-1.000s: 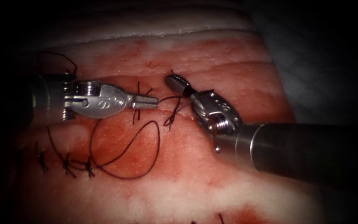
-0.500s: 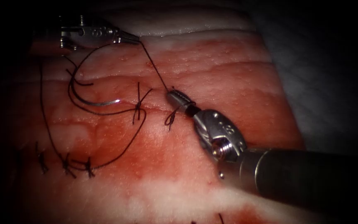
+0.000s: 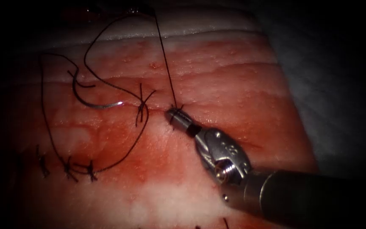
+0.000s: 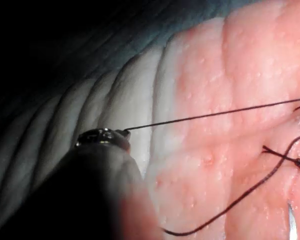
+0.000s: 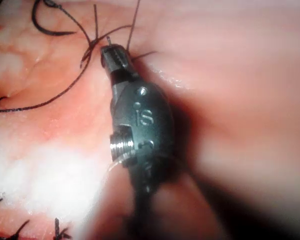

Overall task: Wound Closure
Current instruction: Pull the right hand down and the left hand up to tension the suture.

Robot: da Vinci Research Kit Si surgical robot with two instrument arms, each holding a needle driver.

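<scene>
My right tool (image 3: 171, 113) comes in from the lower right, its jaws shut on the thread (image 3: 164, 59) right at the cut (image 3: 155, 111). From there the thread runs taut, up and away, to my left tool (image 4: 124, 132), which is shut on the thread over the pale far edge of the tissue (image 3: 217, 80). In the right wrist view the right tool (image 5: 111, 54) pinches the thread beside a tied stitch (image 5: 93, 41). The curved needle (image 3: 98, 104) lies free on the tissue, left of the tied stitch (image 3: 140, 108); neither tool holds it.
Slack thread (image 3: 119, 159) loops over the red-stained tissue at lower left. Three earlier stitches (image 3: 68, 168) sit in a row there. Grey cloth (image 3: 318, 63) lies past the tissue's right edge.
My left tool has drawn the thread up and away from the cut until it is taut. The loop at the right tool's jaws has closed down onto the cut. The right tool moved slightly down and left.
</scene>
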